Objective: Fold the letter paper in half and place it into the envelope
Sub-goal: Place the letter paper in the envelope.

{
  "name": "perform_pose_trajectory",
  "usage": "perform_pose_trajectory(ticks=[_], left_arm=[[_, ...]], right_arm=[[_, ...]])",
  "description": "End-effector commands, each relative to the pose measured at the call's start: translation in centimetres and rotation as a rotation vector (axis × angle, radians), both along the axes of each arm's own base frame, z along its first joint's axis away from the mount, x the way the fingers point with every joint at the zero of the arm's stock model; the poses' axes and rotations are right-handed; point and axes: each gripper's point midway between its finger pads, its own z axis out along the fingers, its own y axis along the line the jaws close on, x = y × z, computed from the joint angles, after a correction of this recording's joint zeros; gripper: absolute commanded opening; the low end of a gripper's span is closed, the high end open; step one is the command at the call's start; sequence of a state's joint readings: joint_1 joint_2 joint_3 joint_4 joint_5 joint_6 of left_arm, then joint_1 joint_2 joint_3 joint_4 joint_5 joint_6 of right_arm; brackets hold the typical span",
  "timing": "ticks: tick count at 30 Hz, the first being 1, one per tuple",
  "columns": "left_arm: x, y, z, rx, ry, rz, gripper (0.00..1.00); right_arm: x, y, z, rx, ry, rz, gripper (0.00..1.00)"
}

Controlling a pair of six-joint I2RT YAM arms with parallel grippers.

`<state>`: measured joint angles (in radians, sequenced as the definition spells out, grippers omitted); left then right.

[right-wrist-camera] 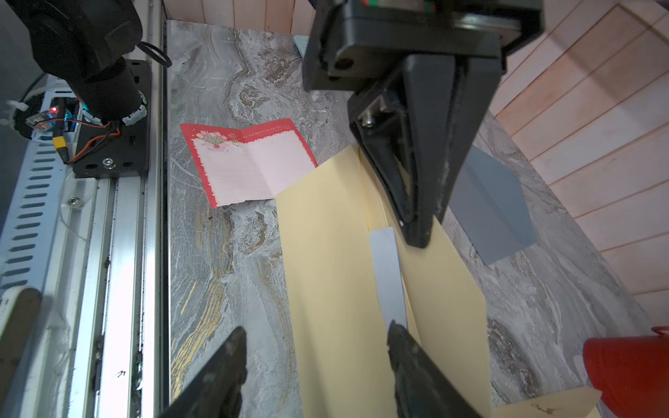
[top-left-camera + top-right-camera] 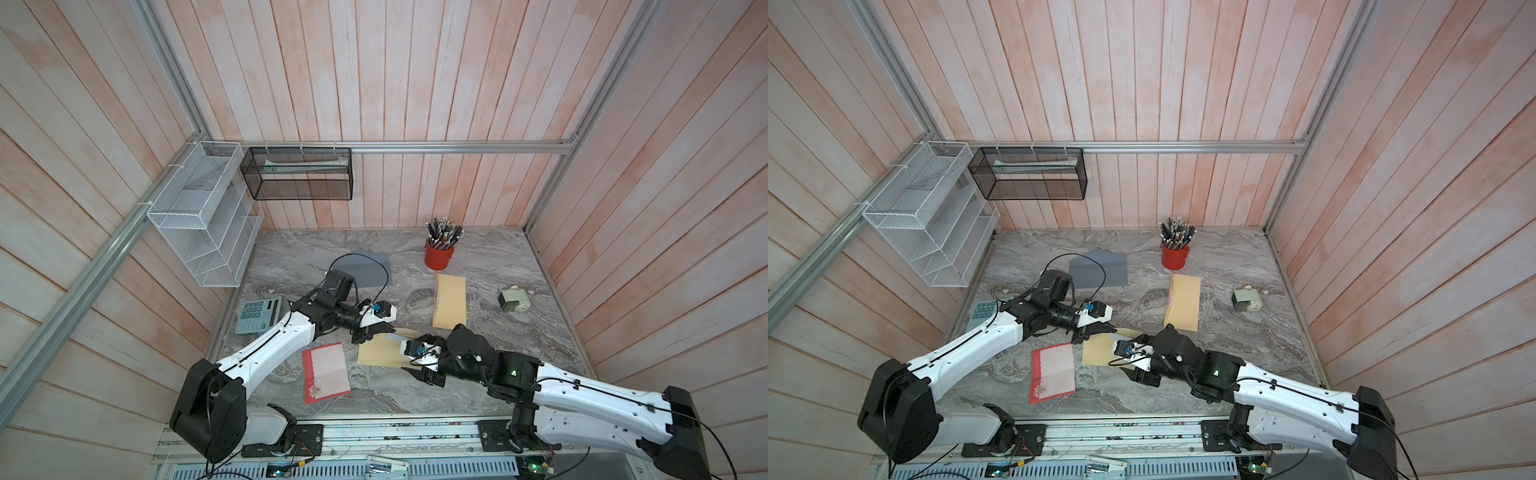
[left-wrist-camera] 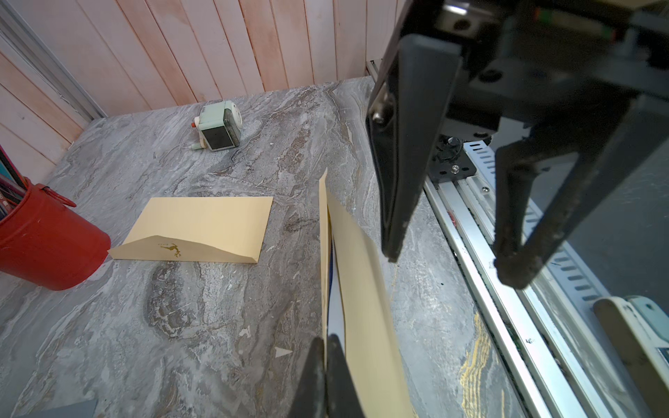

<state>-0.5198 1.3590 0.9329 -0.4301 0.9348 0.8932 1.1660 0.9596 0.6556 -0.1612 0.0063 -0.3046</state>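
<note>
While the left wrist view shows left gripper (image 3: 325, 343) jaws clamping the envelope (image 3: 362, 275) flap, the right wrist view shows right gripper (image 1: 316, 331) jaws parted, grey slip (image 1: 387, 275) inside.

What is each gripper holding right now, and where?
Left gripper pinches the yellow envelope by its raised opening edge; right gripper is open, holding nothing.

Calculator (image 2: 984, 311) mostly behind left arm (image 2: 976, 353) in a top view. Red pencil cup (image 3: 43, 239) cut by frame edge in both wrist views. Pale blue-grey sheet (image 1: 387, 275) in envelope (image 1: 325, 271): only 1 strip shows. Header print on letter paper (image 1: 249, 163) too small to read.
</note>
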Motion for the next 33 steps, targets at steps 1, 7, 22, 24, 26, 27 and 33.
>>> perform_pose_trajectory(ticks=[1,7,22,24,26,27,33], left_arm=[[0.3,-0.3,1.0,-0.023,0.002,-0.006,0.00],[0.2,-0.2,1.1,-0.025,-0.001,-0.006,0.00],[0.0,-0.3,1.3,-0.034,0.005,-0.019,0.00],[0.0,-0.3,1.4,-0.037,0.007,-0.021,0.00],[-0.1,-0.3,1.4,-0.038,0.009,-0.025,0.00],[-0.2,-0.3,1.4,-0.039,0.011,-0.026,0.00],[-0.4,-0.4,1.6,-0.049,0.019,-0.040,0.00]], right_arm=[[1.0,0.7,0.3,0.014,-0.073,-0.049,0.65],[2.5,1.2,0.3,0.035,-0.149,-0.100,0.65],[3.9,2.1,-1.7,-0.002,-0.157,-0.117,0.65],[4.1,2.2,-1.8,0.000,-0.153,-0.119,0.66],[4.3,2.3,-1.9,0.002,-0.150,-0.118,0.65],[4.5,2.4,-2.0,0.002,-0.147,-0.120,0.65],[4.5,2.4,-2.9,-0.006,-0.127,-0.118,0.65]])
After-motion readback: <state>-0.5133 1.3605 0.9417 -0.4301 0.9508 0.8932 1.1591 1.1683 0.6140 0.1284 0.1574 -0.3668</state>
